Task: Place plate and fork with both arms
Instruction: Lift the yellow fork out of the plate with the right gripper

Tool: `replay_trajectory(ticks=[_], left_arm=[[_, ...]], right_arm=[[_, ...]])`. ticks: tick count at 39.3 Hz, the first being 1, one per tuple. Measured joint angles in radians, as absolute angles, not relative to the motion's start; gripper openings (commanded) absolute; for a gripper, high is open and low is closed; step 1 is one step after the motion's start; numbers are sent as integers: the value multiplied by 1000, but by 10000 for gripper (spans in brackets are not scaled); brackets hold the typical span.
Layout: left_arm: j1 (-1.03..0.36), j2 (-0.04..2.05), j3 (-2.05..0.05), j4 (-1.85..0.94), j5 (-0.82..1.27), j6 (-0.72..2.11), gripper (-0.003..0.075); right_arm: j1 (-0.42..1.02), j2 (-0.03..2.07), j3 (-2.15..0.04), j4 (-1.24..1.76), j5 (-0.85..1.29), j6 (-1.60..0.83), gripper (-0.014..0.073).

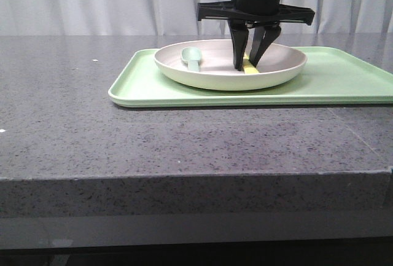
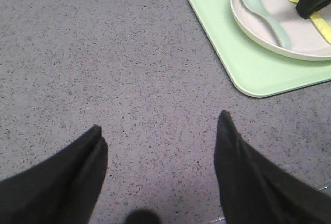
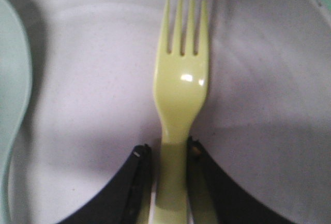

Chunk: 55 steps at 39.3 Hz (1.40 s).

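Right tool [image 1: 250, 65] closing around small bright-yellow plastic fork's handle, inside round cream plate [image 1: 202, 75] w/ pale grey-green spoon [image 2: 264, 14]. Left tool [image 2: 160, 146] spread open, holding nothing, over dark speckled counter [image 1: 153, 149]. No readable writing.

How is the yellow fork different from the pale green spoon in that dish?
The fork is bright yellow and ends in tines; the spoon is pale grey-green and ends in a rounded bowl. The fork's handle sits between the right gripper's fingers, while nothing touches the spoon. In the left wrist view the fork's handle looks thinner than the spoon's. Both lie in the plate on the tray.
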State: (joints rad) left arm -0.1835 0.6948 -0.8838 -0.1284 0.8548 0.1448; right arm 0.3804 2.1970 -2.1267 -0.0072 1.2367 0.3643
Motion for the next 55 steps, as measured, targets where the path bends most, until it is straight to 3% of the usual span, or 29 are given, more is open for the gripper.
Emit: replay_trajectory(ticks=[9,38,55], left_arm=[[-183,695,-884,-128,855,145,440],[-183,695,-884,-128,855,145,440],[-183,695,-884,-128,855,145,440]], right_arm=[[380,2199,-2127,0,1235,364,95],[380,2157,-2194,-25,1247,325,96],[231,1982,-2194,-25,1251,230,96]])
